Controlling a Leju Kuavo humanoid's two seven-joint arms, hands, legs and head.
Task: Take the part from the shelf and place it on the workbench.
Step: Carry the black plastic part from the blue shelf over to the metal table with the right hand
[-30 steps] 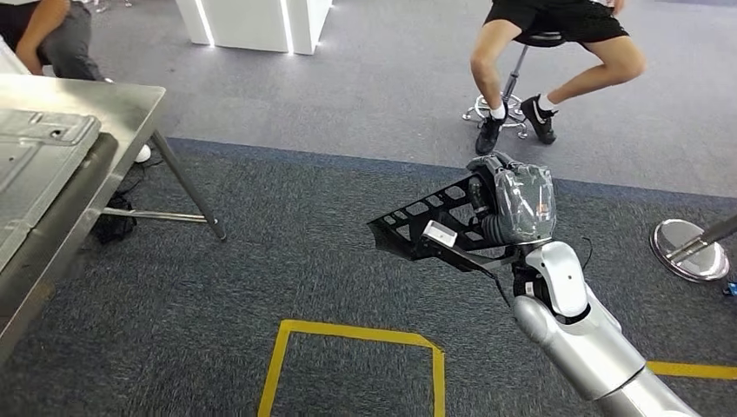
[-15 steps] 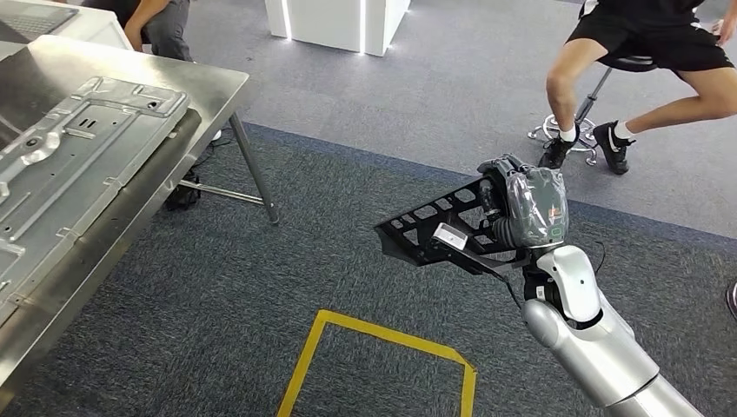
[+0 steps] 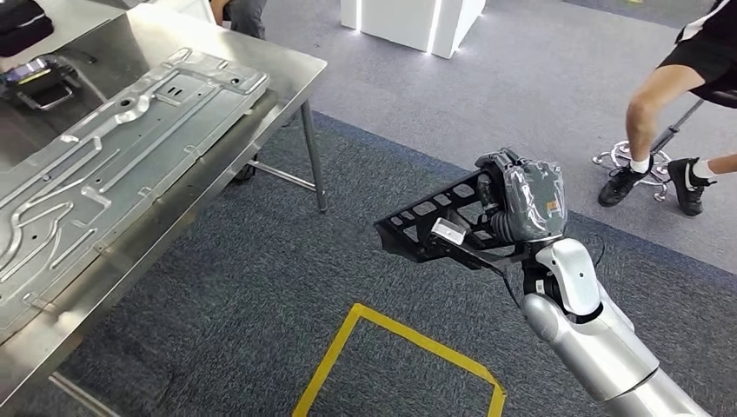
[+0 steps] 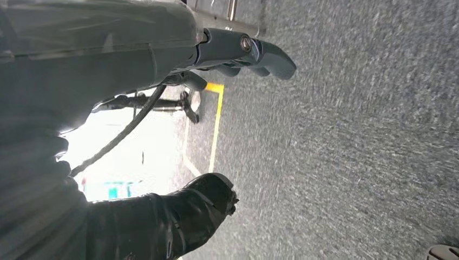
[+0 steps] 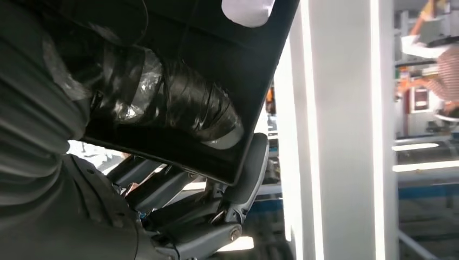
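Fingers of the right hand (image 3: pixel 521 201) clamp the black part (image 3: pixel 432 228) above carpet; left hand (image 4: pixel 162 81) hangs loosely spread, holding nothing.

Part (image 3: pixel 434 228): black, cut-out holes; surface (image 3: pixel 287 69): bare silver steel; carpet (image 3: pixel 261 287): speckled dark grey, yellow tape (image 3: pixel 408 334) outline

Camera placement: one high head view, two close wrist views.
The carpet (image 3: pixel 261 287) is overlooked from the head; it is also seen past the left hand (image 4: pixel 135 135) at close range.
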